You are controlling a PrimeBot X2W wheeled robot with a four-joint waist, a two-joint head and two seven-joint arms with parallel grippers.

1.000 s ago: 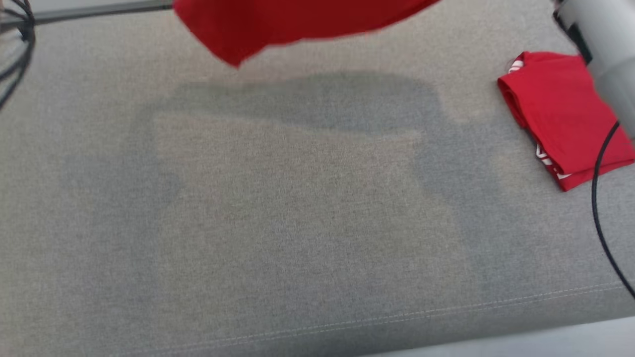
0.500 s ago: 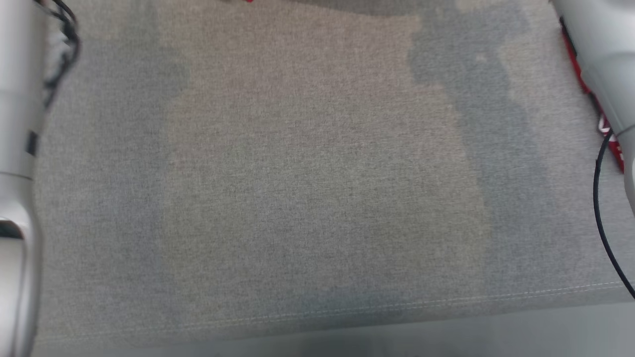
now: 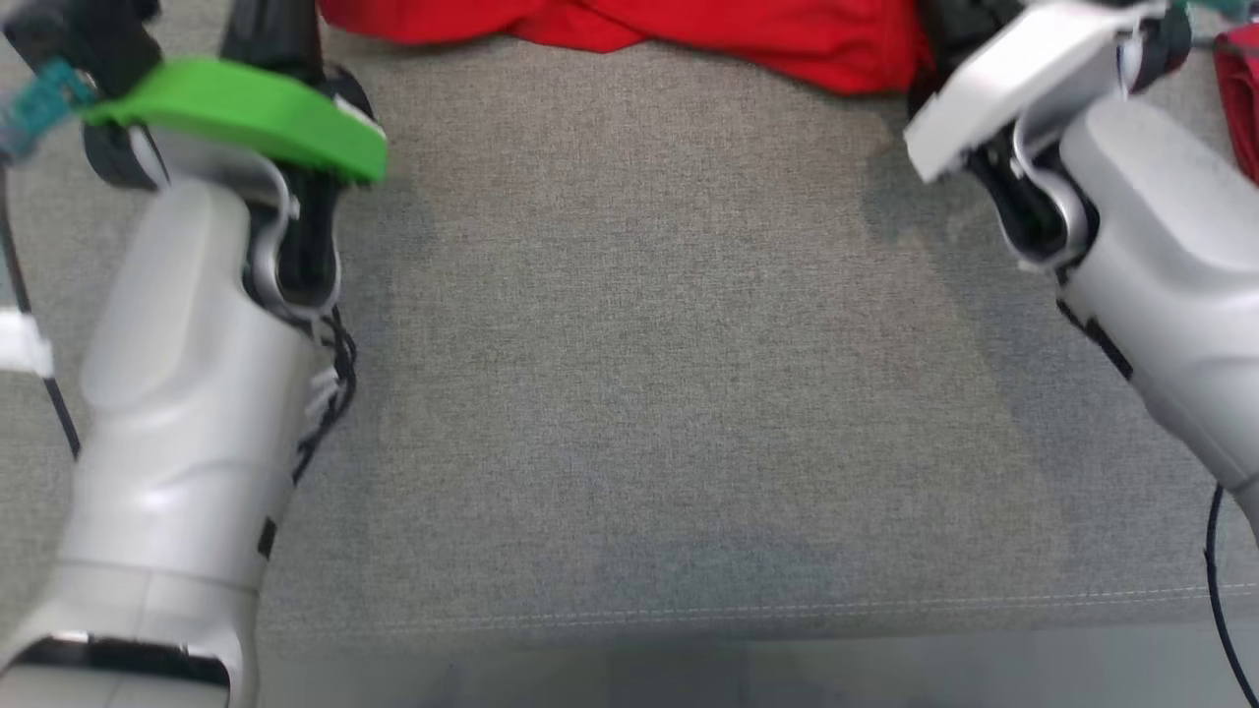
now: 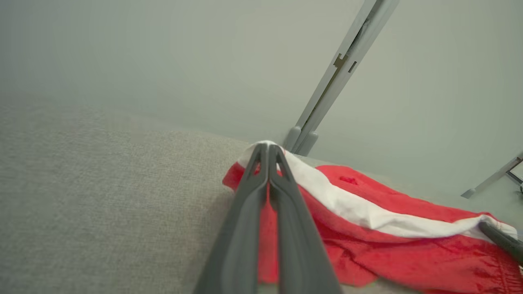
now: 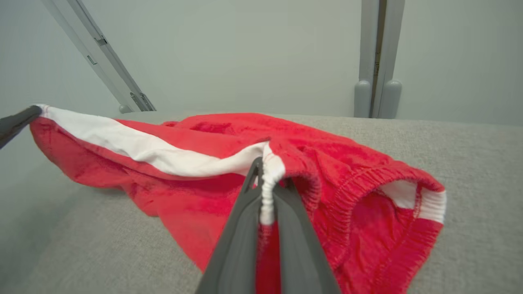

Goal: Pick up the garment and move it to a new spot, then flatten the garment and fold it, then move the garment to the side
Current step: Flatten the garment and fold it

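Note:
The garment (image 3: 689, 29), red shorts with a white side stripe and an elastic waistband, lies along the far edge of the grey surface in the head view. It is stretched between my two grippers. My left gripper (image 4: 268, 149) is shut on the striped end of the garment (image 4: 388, 228). My right gripper (image 5: 265, 173) is shut on the gathered waistband of the garment (image 5: 327, 163). Most of the cloth rests on the surface, while the held edge is slightly raised. Both forearms reach in from the lower corners of the head view.
A grey upholstered surface (image 3: 629, 344) spreads between my arms, its stitched front edge (image 3: 689, 612) near the bottom. Another red garment (image 3: 1241, 98) sits at the far right. Grey frame posts (image 5: 378, 61) stand behind the surface. A black cable (image 3: 1220, 590) hangs at the lower right.
Both arms have lowered, coming further into the head view. The garment, hanging in the air a second ago, now rests on the surface at the far edge.

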